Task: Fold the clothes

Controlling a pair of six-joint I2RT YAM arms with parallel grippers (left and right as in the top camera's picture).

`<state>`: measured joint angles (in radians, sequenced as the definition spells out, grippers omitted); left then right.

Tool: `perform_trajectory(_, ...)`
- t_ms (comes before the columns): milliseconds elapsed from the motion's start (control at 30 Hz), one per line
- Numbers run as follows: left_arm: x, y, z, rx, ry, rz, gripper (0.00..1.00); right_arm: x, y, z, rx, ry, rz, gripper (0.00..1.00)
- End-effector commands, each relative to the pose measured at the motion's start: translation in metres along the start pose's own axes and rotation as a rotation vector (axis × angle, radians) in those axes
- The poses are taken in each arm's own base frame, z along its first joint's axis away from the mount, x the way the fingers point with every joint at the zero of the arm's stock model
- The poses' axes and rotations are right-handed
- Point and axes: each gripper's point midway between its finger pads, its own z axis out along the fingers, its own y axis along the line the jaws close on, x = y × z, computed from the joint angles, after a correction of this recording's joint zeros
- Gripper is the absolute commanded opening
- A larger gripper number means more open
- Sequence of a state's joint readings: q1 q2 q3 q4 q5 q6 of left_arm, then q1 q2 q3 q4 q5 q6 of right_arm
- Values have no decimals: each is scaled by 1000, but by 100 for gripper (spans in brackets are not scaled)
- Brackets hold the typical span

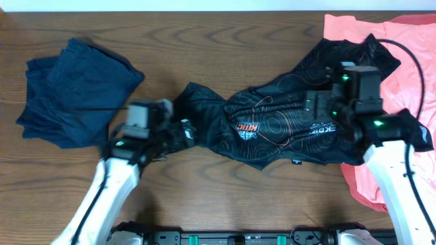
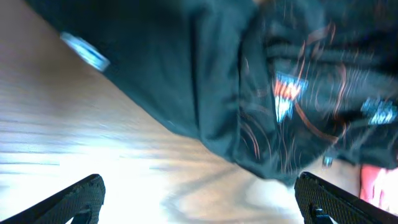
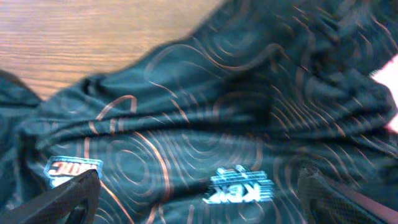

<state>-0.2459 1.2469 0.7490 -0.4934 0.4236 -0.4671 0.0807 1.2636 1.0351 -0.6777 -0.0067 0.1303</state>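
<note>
Wooden table (image 1: 204, 41), one black jersey (image 1: 272, 129), one navy garment (image 1: 75, 95), one coral garment (image 1: 409, 47); left claw (image 2: 199, 198), right claw (image 3: 199, 194) both apart.

Blurred black shirt (image 2: 186, 62), pink garment (image 1: 347, 27) cut by right edge

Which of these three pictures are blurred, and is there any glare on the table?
Overhead: mostly sharp and evenly lit, no strong glare. Left wrist: heavily blurred, the black shirt is smeared, and bright glare washes out the wooden table. Right wrist: slightly soft, but the shirt's orange lines and its blue logo can be made out.
</note>
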Motion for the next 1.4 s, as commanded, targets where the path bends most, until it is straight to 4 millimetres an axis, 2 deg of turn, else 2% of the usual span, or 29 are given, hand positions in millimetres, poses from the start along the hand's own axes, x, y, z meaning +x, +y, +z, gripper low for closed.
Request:
perform_trajectory(0, 22, -19, 24, 21, 114, -40, 98, -2, -18, -6, 35, -7, 53, 99)
perform_trajectory(133, 43, -34, 58, 16, 193, -57, 98, 3, -32, -7, 61, 14, 108, 99)
perform_trajectory(267, 57, -50, 90, 37, 225, -47, 99, 8, -34, -7, 66, 31, 112, 99)
perform_trajectory(300, 58, -54, 95, 46, 224, -34, 96, 8, -34, -7, 67, 34, 112, 99)
perform_trajectory(367, 58, -60, 107, 66, 210, -5, 79, 10, -34, -7, 68, 38, 112, 99)
perform_trajectory(433, 53, -58, 116, 54, 179, 10, 45, 10, -34, -7, 68, 42, 112, 99)
perform_trajectory(500, 41, -46, 118, -2, 120, 52, 6, 12, -34, -7, 69, 47, 112, 99)
perform_trajectory(600, 13, -29, 111, -66, 39, 156, 6, 12, -35, -7, 71, 49, 115, 99)
perform_trajectory(667, -20, -10, 95, -146, -34, 185, 6, 13, -36, -7, 76, 52, 116, 99)
perform_trajectory(733, -63, 8, 71, -229, -130, 166, 6, 15, -37, -7, 77, 60, 116, 99)
perform_trajectory(833, -138, 27, 21, -285, -295, 105, 6, 18, -38, -8, 82, 72, 116, 99)
perform_trajectory(900, -187, 38, -18, -290, -416, 37, 6, 18, -38, -7, 82, 73, 116, 99)
perform_trajectory(1000, -228, 55, -62, -301, -535, -36, 6, 19, -38, -8, 82, 74, 116, 99)
perform_trajectory(1033, -234, 61, -71, -303, -551, -56, 12, 19, -37, -8, 82, 78, 116, 99)
perform_trajectory(1067, -236, 66, -77, -303, -554, -78, 29, 21, -38, -8, 83, 82, 116, 99)
perform_trajectory(1100, -234, 68, -78, -294, -538, -87, 51, 21, -38, -8, 83, 85, 116, 99)
perform_trajectory(1167, -219, 66, -69, -249, -455, -100, 90, 23, -38, -8, 83, 90, 112, 99)
perform_trajectory(1200, -205, 63, -62, -225, -392, -109, 98, 23, -38, -8, 84, 91, 113, 99)
perform_trajectory(1300, -162, 46, -43, -160, -199, -132, 98, 23, -38, -8, 84, 91, 113, 99)
perform_trajectory(1367, -124, 33, -32, -140, -50, -164, 98, 23, -38, -8, 84, 94, 113, 99)
